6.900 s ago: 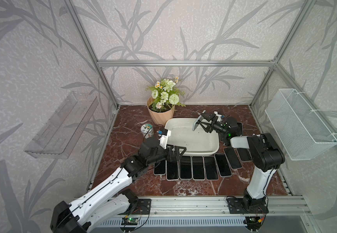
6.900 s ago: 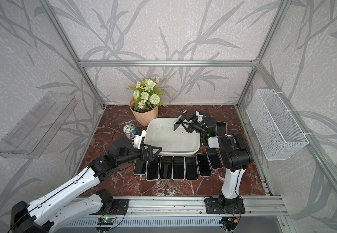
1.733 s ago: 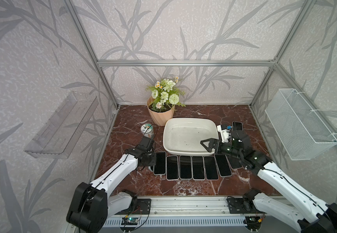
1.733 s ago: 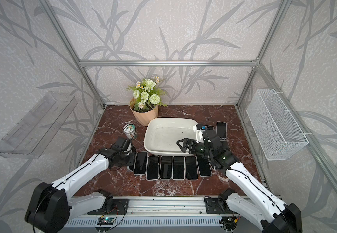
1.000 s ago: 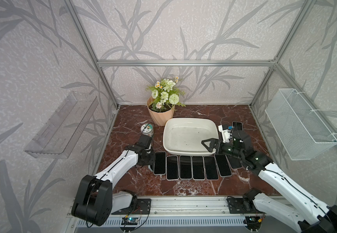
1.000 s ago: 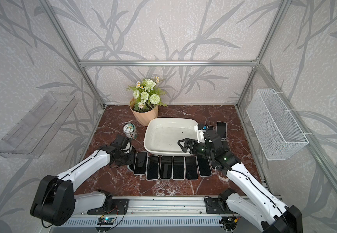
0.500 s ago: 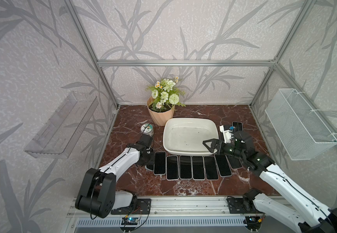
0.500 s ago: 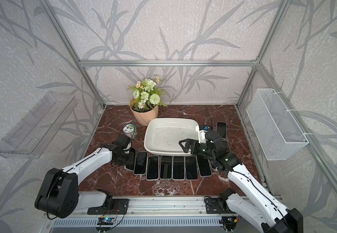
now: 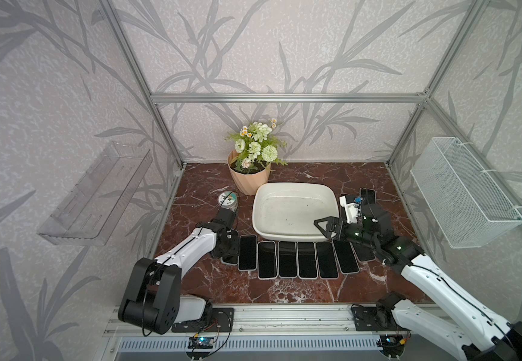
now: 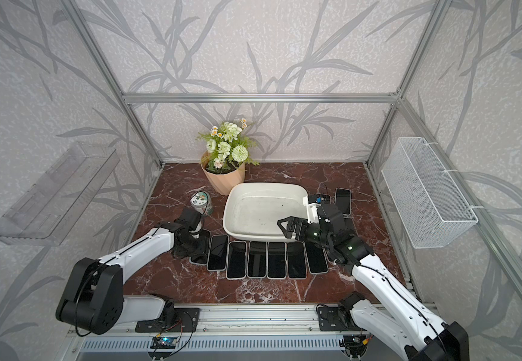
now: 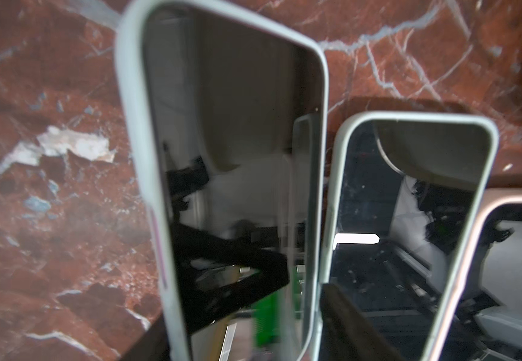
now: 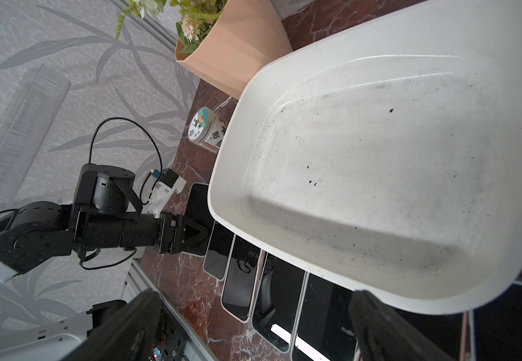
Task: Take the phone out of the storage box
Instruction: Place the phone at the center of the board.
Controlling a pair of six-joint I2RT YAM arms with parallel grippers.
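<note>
The left pincer [image 12: 195,237] is low over the marble floor [image 9: 284,290]. Directly under it lies the end phone [image 11: 231,156], screen up, the last one in a row of phones [image 9: 297,259]. In the left wrist view this phone sits between the pincer's dark fingers [image 11: 347,322]. The picture is blurred there, so one cannot tell if the fingers press its edges or stand clear of it. The next phone [image 11: 410,203] lies just beside, on the other side of that finger.

The right pincer [image 9: 323,228] has its jaws wide apart and holds nothing. It hovers at the near corner of the storage box [image 9: 288,209], and in the right wrist view the box's rim passes just ahead of its fingertips. The row of phones lies below this pincer and runs from it toward the left pincer. It follows the outside of the box's near wall, on the floor.

Beyond the left pincer stand a small round tin [image 9: 228,200] and a flower pot [image 9: 248,183]. Behind the right pincer, near its wrist, lie more phones.
</note>
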